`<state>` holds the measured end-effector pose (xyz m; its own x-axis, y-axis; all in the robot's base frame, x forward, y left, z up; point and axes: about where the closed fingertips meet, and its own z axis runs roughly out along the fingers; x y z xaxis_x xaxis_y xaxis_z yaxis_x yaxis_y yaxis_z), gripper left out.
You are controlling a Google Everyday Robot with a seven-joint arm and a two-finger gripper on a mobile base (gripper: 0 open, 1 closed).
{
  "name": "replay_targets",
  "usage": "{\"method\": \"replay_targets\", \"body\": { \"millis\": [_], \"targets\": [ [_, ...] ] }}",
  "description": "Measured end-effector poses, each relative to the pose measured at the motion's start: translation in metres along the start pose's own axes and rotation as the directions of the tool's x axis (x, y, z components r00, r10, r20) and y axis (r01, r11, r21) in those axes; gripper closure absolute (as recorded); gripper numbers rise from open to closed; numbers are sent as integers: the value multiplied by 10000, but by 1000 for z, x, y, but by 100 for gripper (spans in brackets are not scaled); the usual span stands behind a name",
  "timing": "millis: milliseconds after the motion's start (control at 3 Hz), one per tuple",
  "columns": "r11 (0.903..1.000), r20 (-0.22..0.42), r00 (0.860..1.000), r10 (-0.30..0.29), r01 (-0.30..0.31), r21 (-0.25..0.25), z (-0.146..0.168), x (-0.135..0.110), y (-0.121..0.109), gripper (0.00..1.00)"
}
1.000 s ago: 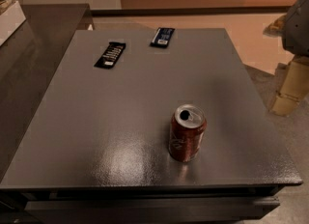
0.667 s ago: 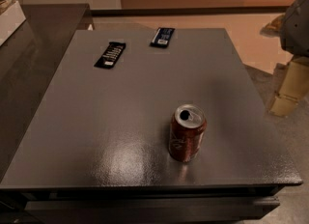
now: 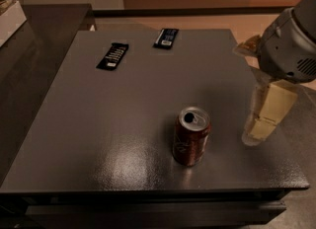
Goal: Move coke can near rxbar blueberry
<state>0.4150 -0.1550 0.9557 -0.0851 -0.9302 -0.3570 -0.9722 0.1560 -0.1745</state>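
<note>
The coke can [image 3: 191, 136], red with a silver top and a dark opening, stands upright on the grey table [image 3: 98, 124], near its front and right of centre. The rxbar blueberry [image 3: 166, 38], a short dark blue wrapper with a light label patch, lies flat at the table's far edge. My gripper [image 3: 262, 120] hangs over the table's right edge, to the right of the can and apart from it, with the grey arm housing [image 3: 291, 45] above it. It holds nothing that I can see.
A longer black bar wrapper with white lettering [image 3: 112, 56] lies at the far left of the table. A darker counter [image 3: 34, 50] adjoins the table on the left. A white object [image 3: 7, 16] sits at the far left edge.
My gripper has moved left and down, in over the table's right edge and closer to the can. The can and both bars have not moved.
</note>
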Motion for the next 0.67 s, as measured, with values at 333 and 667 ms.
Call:
{"method": "replay_targets", "body": {
  "millis": [333,667],
  "targets": [
    [9967,672,9972,-325,373,-715,30,-22,21,0],
    [9899,1054,9933,-478,612,-1281,50,-35,35,0]
  ]
}}
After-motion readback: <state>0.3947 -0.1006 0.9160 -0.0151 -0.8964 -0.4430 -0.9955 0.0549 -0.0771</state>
